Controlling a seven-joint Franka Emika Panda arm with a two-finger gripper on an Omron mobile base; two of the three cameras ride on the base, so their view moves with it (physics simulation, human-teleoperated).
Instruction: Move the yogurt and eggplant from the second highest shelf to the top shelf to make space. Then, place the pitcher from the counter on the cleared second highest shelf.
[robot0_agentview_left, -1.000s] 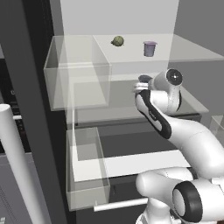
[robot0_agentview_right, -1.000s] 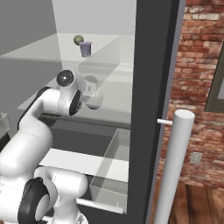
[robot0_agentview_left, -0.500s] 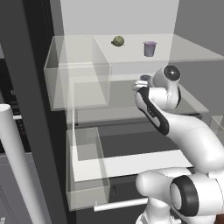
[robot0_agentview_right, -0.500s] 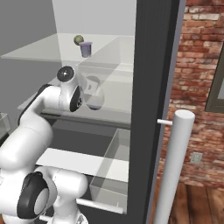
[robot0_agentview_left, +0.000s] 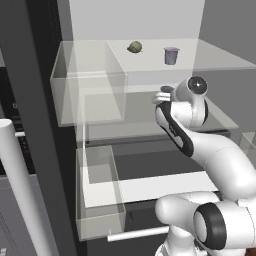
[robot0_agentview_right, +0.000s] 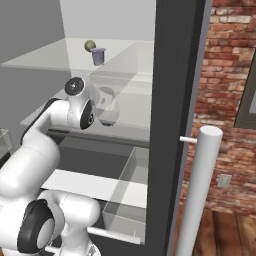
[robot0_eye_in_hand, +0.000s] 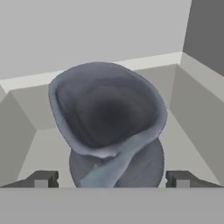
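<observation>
Gripper (robot0_eye_in_hand: 111, 179) jaws spread wide either side of the pitcher (robot0_eye_in_hand: 109, 131), clear of it; pitcher upright on second shelf (robot0_agentview_left: 135, 117); eggplant (robot0_agentview_left: 134, 47) and yogurt (robot0_agentview_left: 171, 55) on top shelf (robot0_agentview_left: 220, 57)

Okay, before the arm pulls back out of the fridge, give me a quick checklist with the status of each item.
1. Small lavender tapered yogurt cup up on the pale whitish top shelf: ok.
2. Small olive-green eggplant lump on the same top shelf, apart from the cup: ok.
3. Dark blue-grey bulbous pitcher standing upright on the darker grey-tinted second highest shelf: ok.
4. Gripper opened: ok, one fingertip stands on each side of the pitcher.
5. Fingertips clear of the pitcher's belly: cannot tell, the gaps look slim.
6. Withdrawal path past the flared rim: cannot tell.
</observation>
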